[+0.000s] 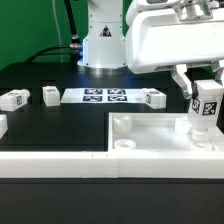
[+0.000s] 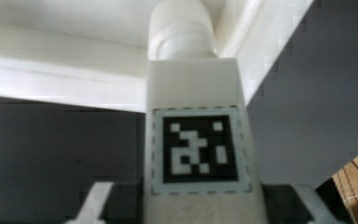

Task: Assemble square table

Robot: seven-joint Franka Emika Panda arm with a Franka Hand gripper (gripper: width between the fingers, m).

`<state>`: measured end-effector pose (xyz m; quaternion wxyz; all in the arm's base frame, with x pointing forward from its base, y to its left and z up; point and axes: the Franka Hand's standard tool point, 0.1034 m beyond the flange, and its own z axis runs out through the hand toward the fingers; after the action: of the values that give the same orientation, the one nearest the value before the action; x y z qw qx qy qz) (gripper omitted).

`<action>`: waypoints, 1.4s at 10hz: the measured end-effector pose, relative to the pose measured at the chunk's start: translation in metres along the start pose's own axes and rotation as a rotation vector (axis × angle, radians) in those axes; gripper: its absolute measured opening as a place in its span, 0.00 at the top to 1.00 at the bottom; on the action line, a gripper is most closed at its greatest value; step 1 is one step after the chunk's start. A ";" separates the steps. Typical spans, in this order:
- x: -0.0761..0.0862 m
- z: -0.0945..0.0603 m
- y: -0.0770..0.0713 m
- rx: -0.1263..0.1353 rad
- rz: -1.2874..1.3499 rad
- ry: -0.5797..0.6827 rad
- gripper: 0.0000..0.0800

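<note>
Exterior view: gripper (image 1: 203, 88) clamps an upright tagged leg (image 1: 205, 115) at the square table top's (image 1: 150, 137) four o'clock corner, marker board (image 1: 105, 96) toward eleven o'clock.

No lettering or numbers are legible; only black-and-white marker tags (image 2: 199, 150) show, on the upright white plastic leg (image 2: 197, 88) and the flat white marker board (image 1: 106, 96).

- Table top (image 1: 150, 118): front of the scene, toward the exterior view's right.
- Held leg (image 1: 204, 115) (image 2: 199, 120): upright in my gripper (image 1: 203, 92), lower end inside the top's rim at its right end.
- Marker board (image 1: 105, 96): behind the top, mid-table.
- Loose leg A (image 1: 153, 97): just right of the board.
- Loose leg B (image 1: 50, 95), loose leg C (image 1: 15, 98): left of the board, side by side.
- Border wall (image 1: 50, 143): front, left of the top.
</note>
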<state>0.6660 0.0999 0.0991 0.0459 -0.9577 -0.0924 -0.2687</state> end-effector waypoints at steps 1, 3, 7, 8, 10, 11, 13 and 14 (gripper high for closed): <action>0.002 0.002 -0.001 0.001 0.000 0.004 0.64; 0.005 0.004 -0.002 0.001 0.000 0.011 0.64; 0.003 0.009 -0.002 0.002 0.001 0.011 0.64; 0.003 0.009 -0.002 0.000 0.000 0.020 0.64; 0.003 0.008 -0.003 -0.007 -0.002 0.054 0.64; 0.002 0.008 -0.003 -0.010 -0.002 0.064 0.64; 0.002 0.008 -0.003 -0.010 -0.002 0.063 0.64; 0.002 0.008 -0.003 -0.010 -0.002 0.063 0.36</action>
<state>0.6710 0.1043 0.0936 0.0439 -0.9489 -0.0904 -0.2991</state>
